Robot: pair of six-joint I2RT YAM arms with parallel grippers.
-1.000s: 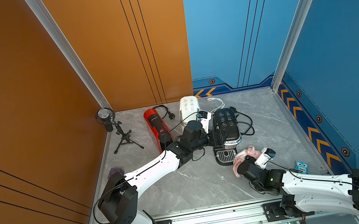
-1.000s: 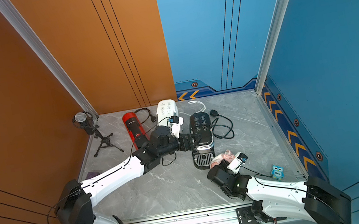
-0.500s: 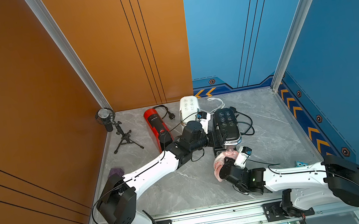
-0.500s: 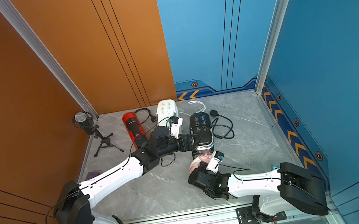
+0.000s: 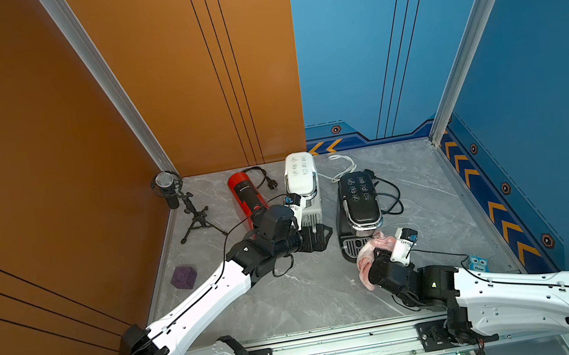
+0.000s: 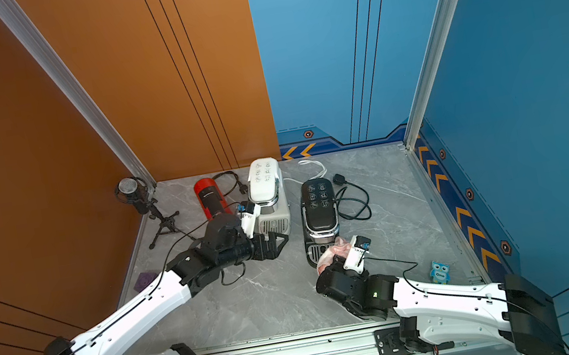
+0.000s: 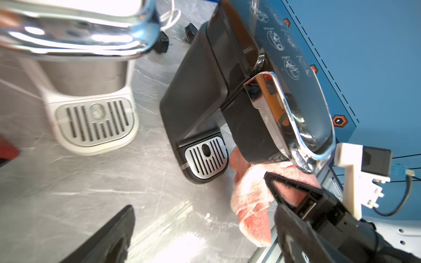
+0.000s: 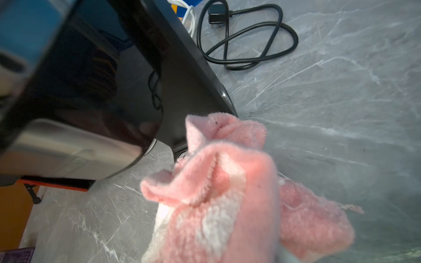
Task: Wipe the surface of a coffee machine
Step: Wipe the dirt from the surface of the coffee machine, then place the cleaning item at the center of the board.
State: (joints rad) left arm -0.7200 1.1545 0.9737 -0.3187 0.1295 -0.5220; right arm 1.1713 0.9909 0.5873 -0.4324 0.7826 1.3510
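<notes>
The black coffee machine (image 5: 358, 205) (image 6: 318, 212) stands mid-table with its drip tray toward me. My right gripper (image 5: 378, 261) (image 6: 333, 262) is shut on a pink cloth (image 5: 373, 249) (image 8: 216, 186), and the bunched cloth lies against the machine's front lower corner, beside the drip tray (image 7: 206, 157). The cloth hides the right fingers in the right wrist view. My left gripper (image 5: 323, 232) (image 7: 205, 227) is open and holds nothing. It hangs well above the table in front of the white machine, just left of the black one.
A white coffee machine (image 5: 301, 179) (image 7: 91, 123) and a red one (image 5: 245, 196) stand at the back left. Black cable (image 5: 389, 196) (image 8: 250, 45) loops right of the black machine. A microphone tripod (image 5: 178, 204), purple cube (image 5: 184, 277) and blue owl figure (image 5: 479, 263) lie around.
The right arm swung the cloth left across the black machine's front, then back toward its right corner. The left gripper's jaws widened and it drew slightly back from the machine's side.
</notes>
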